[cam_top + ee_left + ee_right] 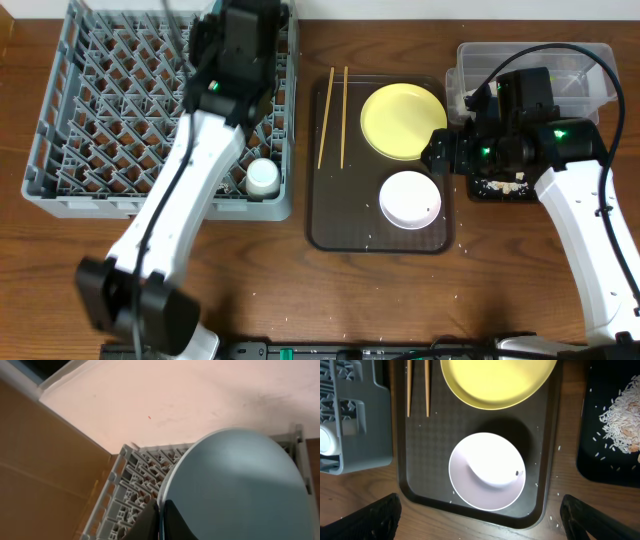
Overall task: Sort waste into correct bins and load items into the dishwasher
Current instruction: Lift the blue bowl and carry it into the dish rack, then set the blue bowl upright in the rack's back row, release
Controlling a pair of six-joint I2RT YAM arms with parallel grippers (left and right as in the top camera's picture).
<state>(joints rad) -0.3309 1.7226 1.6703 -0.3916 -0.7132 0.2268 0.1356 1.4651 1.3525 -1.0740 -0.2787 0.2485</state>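
Our left gripper (161,512) pinches the rim of the round light blue bowl (235,485) above the far right corner of the large square grey plastic dish rack (150,207). Right of that rack, our right gripper (480,510) hangs with fingers spread wide over the round white bowl (487,472).

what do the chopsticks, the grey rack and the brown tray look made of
Chopsticks: probably wood or bamboo, pale tan, matte. Grey rack: moulded plastic, by its uniform grid and dull sheen. Brown tray: likely plastic, with a fine textured surface.
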